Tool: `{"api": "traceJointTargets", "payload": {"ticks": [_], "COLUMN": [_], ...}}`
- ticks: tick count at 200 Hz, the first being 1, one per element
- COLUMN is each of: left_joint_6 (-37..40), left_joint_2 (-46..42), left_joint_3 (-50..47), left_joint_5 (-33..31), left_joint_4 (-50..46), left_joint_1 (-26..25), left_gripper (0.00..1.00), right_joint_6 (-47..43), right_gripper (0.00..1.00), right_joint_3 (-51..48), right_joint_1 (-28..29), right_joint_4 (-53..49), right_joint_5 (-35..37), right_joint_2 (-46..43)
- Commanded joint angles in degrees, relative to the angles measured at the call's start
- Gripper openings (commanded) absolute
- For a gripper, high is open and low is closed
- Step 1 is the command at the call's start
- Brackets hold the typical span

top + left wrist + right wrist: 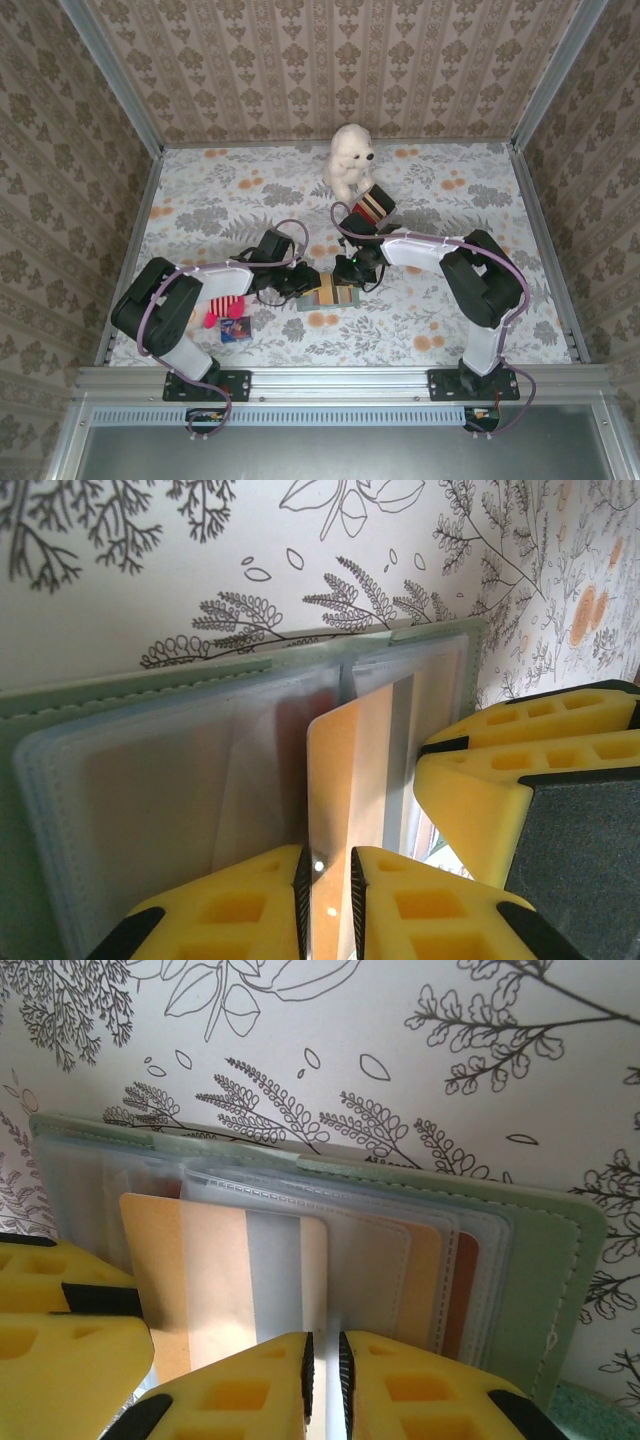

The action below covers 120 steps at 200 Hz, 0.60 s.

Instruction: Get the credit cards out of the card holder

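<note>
We see the holder lying open on the table, near its front middle. An orange-and-cream card sticks partway out of a clear pocket. The left gripper and the right gripper stand over it, side by side, jaws a slit apart. We cannot tell whether either pinches anything.

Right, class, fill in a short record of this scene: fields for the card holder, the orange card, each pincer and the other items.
card holder: lying open, inner side up
orange card: grey-striped, partway out of the open holder
left pincer: narrowly astride that card's edge; grip unclear
right pincer: nearly closed over the holder; grip unclear
other items: white plush bear, striped box
</note>
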Motion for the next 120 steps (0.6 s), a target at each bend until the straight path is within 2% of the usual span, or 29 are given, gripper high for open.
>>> {"api": "traceJointTargets", "payload": {"ticks": [1,80,120], "left_joint_6": [0.49,1.02,1.2], "left_joint_2": [-0.26,1.89,2.51], "left_joint_3": [-0.04,1.67,2.16], "left_joint_5": [1.38,3.1,3.02], "left_joint_4": [1.24,1.85,1.6], "left_joint_1": [0.31,0.24,0.29], "left_gripper": [0.21,0.2,0.14], "right_joint_6": [-0.51,-0.69,-0.67], "right_gripper": [0.18,0.17,0.18], "right_joint_3": [1.02,1.38,1.25], "right_joint_1": [0.19,0.3,0.3], "right_joint_4": [-1.99,-2.11,-2.28], "right_joint_5": [-1.06,-1.76,-1.39], "right_joint_2": [1.66,2.57,2.74]}}
